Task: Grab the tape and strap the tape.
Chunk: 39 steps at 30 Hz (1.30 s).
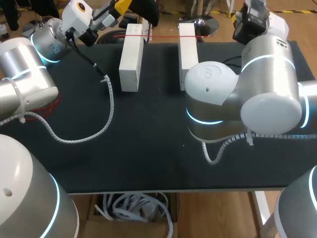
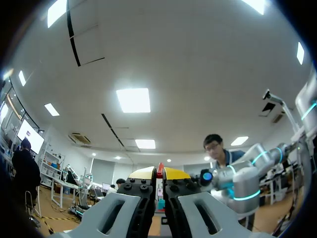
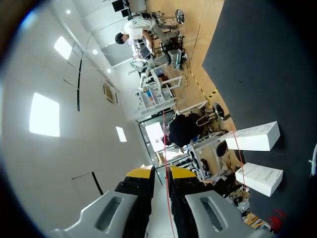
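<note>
Pulling too hard could snap the red tape (image 1: 163,36) or tip a white block (image 1: 131,57), because the left gripper (image 2: 159,172) pinches that tape tight.

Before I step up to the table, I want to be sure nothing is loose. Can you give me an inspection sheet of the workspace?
Surface: black table top, flat.
Job's things: red tape stretched in a straight line across the far ends of the left white block and the right white block.
Clutter: loose red tangle by the left arm.
Pincers: left pincer shut on the tape; right pincer part open around the tape, which runs on between its fingers.
Cables: left wrapped cable curves over the table top; right wrapped cable loops below the right arm.
Surroundings: nothing seen touching the table.
</note>
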Available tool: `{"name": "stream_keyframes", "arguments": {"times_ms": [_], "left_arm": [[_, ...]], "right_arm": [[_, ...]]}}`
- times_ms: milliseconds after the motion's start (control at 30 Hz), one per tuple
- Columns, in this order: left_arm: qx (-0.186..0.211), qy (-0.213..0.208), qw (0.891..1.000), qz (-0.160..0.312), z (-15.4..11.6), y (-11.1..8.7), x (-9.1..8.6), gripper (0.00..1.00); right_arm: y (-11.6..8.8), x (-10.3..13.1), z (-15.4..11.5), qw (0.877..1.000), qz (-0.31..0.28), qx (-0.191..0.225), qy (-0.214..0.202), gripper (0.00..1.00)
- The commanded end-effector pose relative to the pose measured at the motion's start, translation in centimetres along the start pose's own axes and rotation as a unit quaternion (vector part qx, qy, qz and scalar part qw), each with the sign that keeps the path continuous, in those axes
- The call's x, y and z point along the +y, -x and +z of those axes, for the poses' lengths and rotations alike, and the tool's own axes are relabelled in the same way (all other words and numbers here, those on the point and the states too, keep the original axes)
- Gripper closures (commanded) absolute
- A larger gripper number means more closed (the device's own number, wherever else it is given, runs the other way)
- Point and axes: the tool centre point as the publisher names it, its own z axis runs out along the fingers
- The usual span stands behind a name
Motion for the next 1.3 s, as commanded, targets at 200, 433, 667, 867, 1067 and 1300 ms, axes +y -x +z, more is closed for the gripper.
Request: {"name": "stream_keyframes", "arguments": {"times_ms": [200, 433, 667, 867, 1067, 1300], "left_arm": [[0.001, -0.001, 1.0, 0.0, -0.07, 0.05, 0.05, 1.0], [0.001, -0.001, 1.0, 0.0, -0.07, 0.05, 0.05, 1.0], [0.001, -0.001, 1.0, 0.0, -0.07, 0.05, 0.05, 1.0], [0.001, -0.001, 1.0, 0.0, -0.07, 0.05, 0.05, 1.0], [0.001, -0.001, 1.0, 0.0, -0.07, 0.05, 0.05, 1.0], [0.001, -0.001, 1.0, 0.0, -0.07, 0.05, 0.05, 1.0]], "right_arm": [[-0.25, 0.1, 0.22, 1.0, -0.004, -0.002, -0.004, 1.0], [-0.25, 0.13, 0.07, 1.0, -0.009, -0.005, -0.01, 1.0], [-0.46, 0.15, -0.06, 1.0, -0.016, -0.004, -0.016, 1.0], [-0.46, 0.15, -0.06, 1.0, -0.016, -0.004, -0.016, 1.0], [-0.46, 0.15, -0.06, 1.0, -0.016, -0.004, -0.016, 1.0], [-0.46, 0.15, -0.06, 1.0, -0.016, -0.004, -0.016, 1.0]]}}
